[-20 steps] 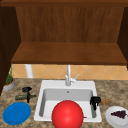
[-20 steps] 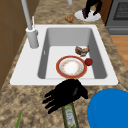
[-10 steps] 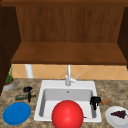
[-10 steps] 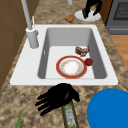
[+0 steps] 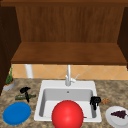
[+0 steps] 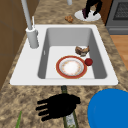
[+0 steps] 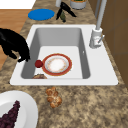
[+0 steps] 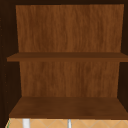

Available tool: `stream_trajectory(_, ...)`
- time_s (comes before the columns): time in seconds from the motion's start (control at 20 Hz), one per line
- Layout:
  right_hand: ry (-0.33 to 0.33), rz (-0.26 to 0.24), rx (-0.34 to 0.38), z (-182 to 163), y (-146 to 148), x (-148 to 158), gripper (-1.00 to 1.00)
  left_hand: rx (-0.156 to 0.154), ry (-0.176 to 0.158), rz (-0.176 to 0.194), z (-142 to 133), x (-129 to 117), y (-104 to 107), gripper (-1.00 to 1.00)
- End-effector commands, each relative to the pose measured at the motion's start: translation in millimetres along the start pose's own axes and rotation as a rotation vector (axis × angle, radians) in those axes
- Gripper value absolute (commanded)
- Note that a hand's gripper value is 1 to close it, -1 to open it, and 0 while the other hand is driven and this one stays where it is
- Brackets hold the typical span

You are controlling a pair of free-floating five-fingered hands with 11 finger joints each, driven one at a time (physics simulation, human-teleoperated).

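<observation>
Behind both hands stands the wooden wall cabinet (image 8: 67, 75) with open shelves, and below it, between the two hands, lies the white sink (image 6: 25, 72) with its tall faucet (image 5: 68, 75) at the back. In the basin, right of the left hand, a red-rimmed plate (image 6: 71, 67) lies flat with a small red fruit (image 6: 88, 61) touching its rim and a brown piece of food (image 6: 82, 50) just beyond.

In front of the left hand lies a blue plate (image 5: 16, 113) on the granite counter (image 7: 82, 105). In front of the right hand sits a white plate (image 5: 113, 119) bearing dark grapes (image 7: 10, 116); a small bread roll (image 7: 53, 97) lies near that hand on the counter.

The left hand (image 6: 58, 106) hovers flat, fingers spread and straight, over a green bottle (image 6: 69, 119) lying on its side on the counter; whether it touches is not clear. The bottle's label cannot be read.

The right hand (image 7: 15, 45) hangs over the sink's right rim, fingers drooping downward, holding nothing.
</observation>
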Motion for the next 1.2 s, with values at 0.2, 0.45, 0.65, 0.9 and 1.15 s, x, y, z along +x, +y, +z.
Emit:
stream_trajectory(0.2, 0.0, 0.0, 0.0, 0, 0, 0, 0.0, -0.011, 0.018, 0.04, 10, 6, -6, -1.0)
stream_trajectory(0.45, 0.0, 0.0, 0.0, 0, 0, 0, 0.0, 0.006, -0.026, 0.007, 22, 13, -26, 1.0)
stream_trajectory(0.65, 0.0, 0.0, 0.0, 0, 0, 0, 0.0, 0.048, -0.116, -0.145, 19, 45, -21, 1.0)
stream_trajectory(0.9, 0.0, 0.0, 0.0, 0, 0, 0, 0.0, 0.027, -0.133, -0.225, 11, 52, -20, 1.0)
stream_trajectory(1.15, 0.0, 0.0, 0.0, 0, 0, 0, 0.0, 0.016, -0.13, -0.228, 17, 49, -16, 1.0)
